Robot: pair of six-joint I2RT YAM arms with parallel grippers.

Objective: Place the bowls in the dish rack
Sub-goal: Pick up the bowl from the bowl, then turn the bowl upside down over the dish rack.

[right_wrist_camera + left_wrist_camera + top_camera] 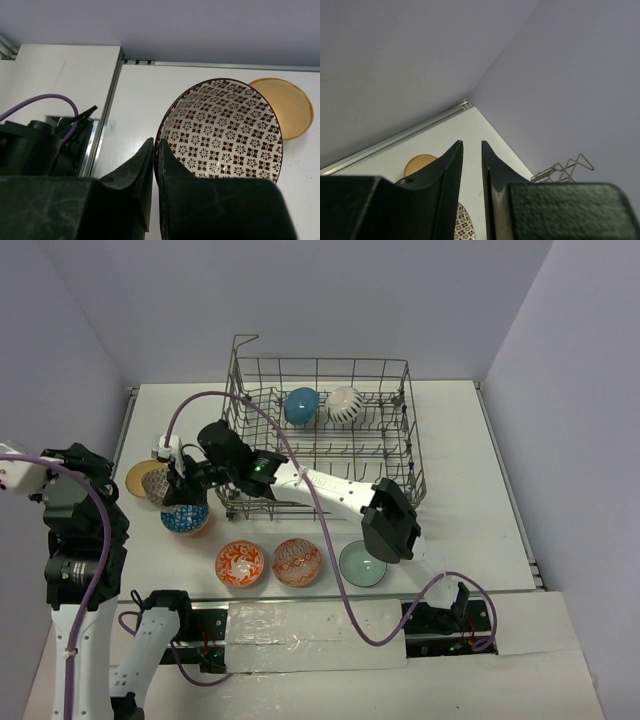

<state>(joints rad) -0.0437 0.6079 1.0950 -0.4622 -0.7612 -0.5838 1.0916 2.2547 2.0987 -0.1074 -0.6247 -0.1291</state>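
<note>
My right gripper (172, 480) reaches far left and is shut on the rim of a brown-and-white patterned bowl (154, 484), holding it tilted. In the right wrist view the fingers (156, 142) pinch the rim of that bowl (225, 130). A tan bowl (136, 476) sits just behind it. The dish rack (330, 430) holds a teal bowl (301, 405) and a white striped bowl (345, 405). My left gripper (85, 462) is raised at the left edge. Its jaws stand almost together with nothing between them (472, 145).
On the table in front of the rack sit a blue-white patterned bowl (185, 519), two orange-red patterned bowls (240, 563) (297, 562) and a pale green bowl (362, 564). The right arm's link (330, 490) lies across the rack's front left corner. Walls close in on three sides.
</note>
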